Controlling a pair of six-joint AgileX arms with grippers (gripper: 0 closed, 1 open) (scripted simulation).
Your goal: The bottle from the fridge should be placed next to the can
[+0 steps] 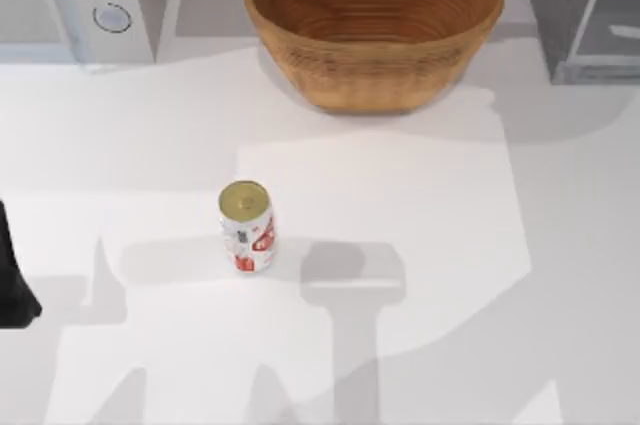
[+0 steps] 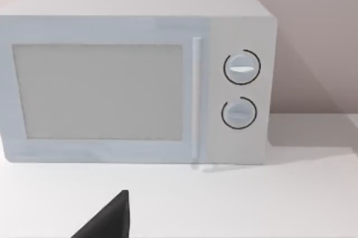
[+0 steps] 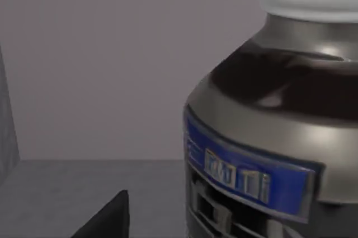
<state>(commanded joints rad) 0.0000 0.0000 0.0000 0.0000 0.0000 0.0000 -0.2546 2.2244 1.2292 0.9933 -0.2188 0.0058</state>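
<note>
The can (image 1: 246, 227), white with red markings and a dull gold top, stands upright near the table's middle, a little left. The fridge (image 1: 560, 5), a dark grey cabinet with a paler panel, sits at the back right corner. In the right wrist view the bottle (image 3: 268, 137) looms very close, with dark liquid, a white cap and a blue label band, standing on a grey floor before a grey wall. A dark part of my right gripper (image 3: 106, 221) lies beside it. My left gripper (image 1: 12, 290) is parked at the table's left edge, far from the can.
A large woven basket (image 1: 375, 25) stands at the back centre. A light grey microwave (image 1: 75, 0) with two round knobs fills the back left corner; the left wrist view faces the microwave (image 2: 134, 81). White tabletop (image 1: 420, 195) lies open around the can.
</note>
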